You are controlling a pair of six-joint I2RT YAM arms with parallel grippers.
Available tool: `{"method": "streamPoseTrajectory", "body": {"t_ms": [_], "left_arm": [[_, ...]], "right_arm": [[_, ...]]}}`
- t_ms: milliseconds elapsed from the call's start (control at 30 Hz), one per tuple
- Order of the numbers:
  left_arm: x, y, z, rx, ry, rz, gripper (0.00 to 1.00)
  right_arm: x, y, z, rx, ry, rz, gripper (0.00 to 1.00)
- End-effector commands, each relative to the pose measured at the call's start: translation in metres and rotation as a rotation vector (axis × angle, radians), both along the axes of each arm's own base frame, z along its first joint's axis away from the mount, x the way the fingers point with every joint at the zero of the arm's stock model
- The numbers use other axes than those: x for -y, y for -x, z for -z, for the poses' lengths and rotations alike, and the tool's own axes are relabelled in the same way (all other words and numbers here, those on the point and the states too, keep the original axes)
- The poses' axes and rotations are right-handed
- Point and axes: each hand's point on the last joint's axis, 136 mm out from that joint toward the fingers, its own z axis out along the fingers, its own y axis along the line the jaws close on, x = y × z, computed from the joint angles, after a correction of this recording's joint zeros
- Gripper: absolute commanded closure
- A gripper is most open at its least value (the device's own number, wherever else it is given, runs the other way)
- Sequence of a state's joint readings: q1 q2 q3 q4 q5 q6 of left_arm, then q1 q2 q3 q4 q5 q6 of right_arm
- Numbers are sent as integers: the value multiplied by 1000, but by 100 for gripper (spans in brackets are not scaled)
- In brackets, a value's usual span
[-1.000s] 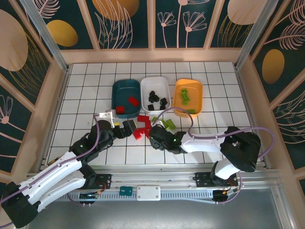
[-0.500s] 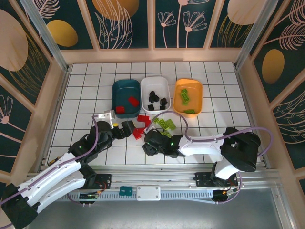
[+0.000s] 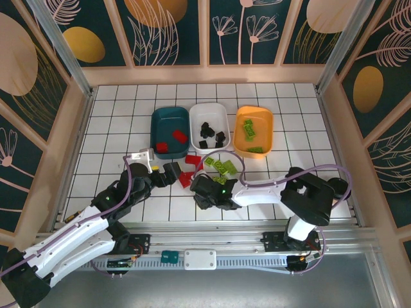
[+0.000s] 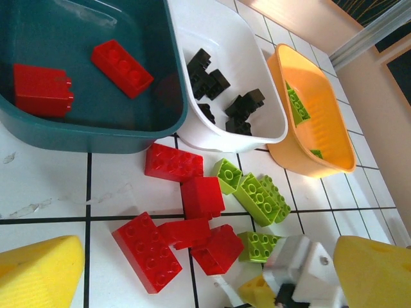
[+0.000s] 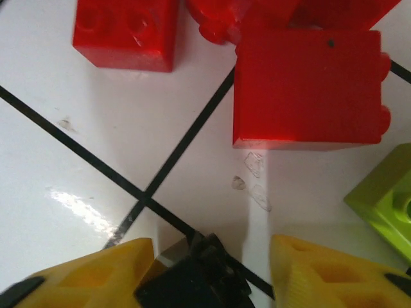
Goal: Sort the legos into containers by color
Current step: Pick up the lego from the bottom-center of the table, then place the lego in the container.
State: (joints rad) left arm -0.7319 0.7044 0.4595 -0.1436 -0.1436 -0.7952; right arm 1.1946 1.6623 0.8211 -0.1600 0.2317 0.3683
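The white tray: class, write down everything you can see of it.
The white tray is a shallow, rounded-rectangle dish of smooth, glossy-looking plastic, sitting flat on the tiled table, middle of a row, the teal tray close on its left and the orange tray close on its right. It holds only black bricks, bunched toward its near end; its far end is bare. Red bricks lie on the table just outside its near rim.

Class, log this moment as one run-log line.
left tool: open, near loose red legos | right tool: low beside them | sort: unfinished
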Motion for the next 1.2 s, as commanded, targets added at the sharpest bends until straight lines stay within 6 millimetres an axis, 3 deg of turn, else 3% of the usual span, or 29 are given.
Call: {"method": "streamPoseTrajectory", "body": {"t_ms": [0,133,267,400,533,600,833,933,1000,1067,1167], "left_arm": [[-4,2,2,-11,-5,-17,2],[-4,2,1,-9,-5,-16,1],[-6,2,3,-11,-8,-20,1],[-5,2,7,-15,-11,-18,1],[-4,3,13,-25,-15,-13,1],[-4,4,17,-33,-20,-7,2],[5,7,35,-77,-64,50,1],[14,9,40,-98,-58,95,1],[20,11,40,-100,-52,129,1],[25,12,38,-96,-47,154,1],[37,17,34,-81,-54,196,1]], "right_arm": [[-4,-7,-3,13,14,-5,60],[-15,-12,-21,48,-60,-17,79],[-24,-23,-66,88,-229,-13,90],[-13,-62,-118,137,-402,60,92],[6,-113,-149,190,-473,163,93],[11,-142,-151,197,-460,215,92],[3,-215,-115,157,-374,296,89],[-11,-231,-105,135,-376,284,80],[-14,-239,-104,140,-384,289,63],[-15,-242,-112,158,-409,292,50],[-14,-235,-128,169,-460,282,44]]}}
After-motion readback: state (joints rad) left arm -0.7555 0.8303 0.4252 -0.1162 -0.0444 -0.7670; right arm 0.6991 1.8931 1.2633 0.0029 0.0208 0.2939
